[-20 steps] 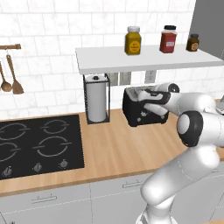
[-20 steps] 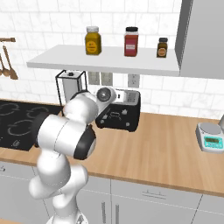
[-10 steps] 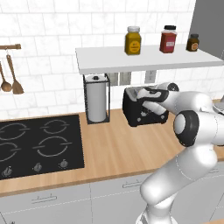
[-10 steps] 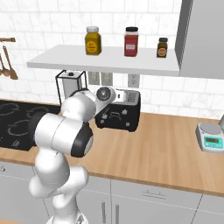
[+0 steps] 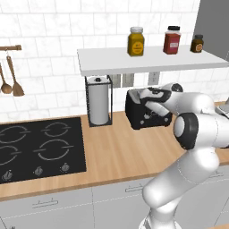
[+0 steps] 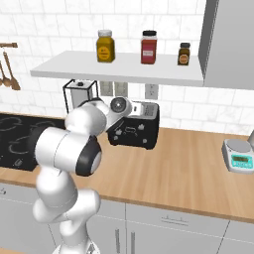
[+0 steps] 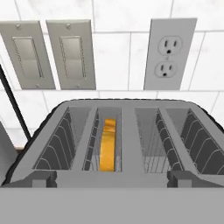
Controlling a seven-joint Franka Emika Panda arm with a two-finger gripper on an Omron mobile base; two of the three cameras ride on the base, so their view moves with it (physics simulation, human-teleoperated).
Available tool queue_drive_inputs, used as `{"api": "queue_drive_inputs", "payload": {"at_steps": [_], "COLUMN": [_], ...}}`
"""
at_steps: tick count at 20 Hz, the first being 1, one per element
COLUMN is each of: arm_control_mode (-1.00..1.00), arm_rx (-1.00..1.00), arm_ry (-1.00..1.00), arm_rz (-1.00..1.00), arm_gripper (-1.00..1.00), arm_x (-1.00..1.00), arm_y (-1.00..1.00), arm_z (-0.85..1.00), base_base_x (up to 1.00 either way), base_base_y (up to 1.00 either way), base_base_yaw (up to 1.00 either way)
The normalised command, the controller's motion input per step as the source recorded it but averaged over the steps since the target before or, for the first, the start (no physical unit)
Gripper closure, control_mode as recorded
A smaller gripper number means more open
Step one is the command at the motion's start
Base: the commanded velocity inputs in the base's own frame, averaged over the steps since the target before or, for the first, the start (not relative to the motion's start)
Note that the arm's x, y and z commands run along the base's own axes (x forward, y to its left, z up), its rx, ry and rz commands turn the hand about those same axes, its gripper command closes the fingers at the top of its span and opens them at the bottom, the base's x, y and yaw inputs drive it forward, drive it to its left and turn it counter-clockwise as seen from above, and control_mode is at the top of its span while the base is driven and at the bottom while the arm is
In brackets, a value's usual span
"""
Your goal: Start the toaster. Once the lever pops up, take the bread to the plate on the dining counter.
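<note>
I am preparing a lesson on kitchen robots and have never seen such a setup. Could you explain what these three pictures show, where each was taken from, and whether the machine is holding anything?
A white robot arm works at a wooden counter in a simulated kitchen. Two pictures come from cameras behind it, left and right; the third looks along its hand. It reaches to a black toaster, where a bread slice sits in one slot. Also there: a cooktop, paper towel roll, kitchen scale, and jars on a shelf. The gripper is open, holding nothing.
</note>
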Motion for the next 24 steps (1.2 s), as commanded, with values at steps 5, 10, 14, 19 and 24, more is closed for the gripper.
{"api": "queue_drive_inputs", "payload": {"at_steps": [5, 10, 14, 19, 24], "arm_control_mode": [-1.00, -1.00, -1.00, -1.00, -1.00], "arm_rx": [0.00, 0.00, 0.00, 0.00, 0.00], "arm_ry": [0.00, 0.00, 0.00, 0.00, 0.00], "arm_rz": [0.00, 0.00, 0.00, 0.00, 0.00], "arm_gripper": [-1.00, -1.00, -1.00, -1.00, -1.00], "arm_x": [0.05, 0.02, 0.00, 0.00, 0.00], "arm_y": [0.00, 0.03, 0.07, 0.03, 0.01], "arm_z": [0.00, 0.00, 0.00, 0.00, 0.00], "base_base_x": [0.00, 0.00, 0.00, 0.00, 0.00], "base_base_y": [0.00, 0.00, 0.00, 0.00, 0.00], "base_base_yaw": [0.00, 0.00, 0.00, 0.00, 0.00]}}
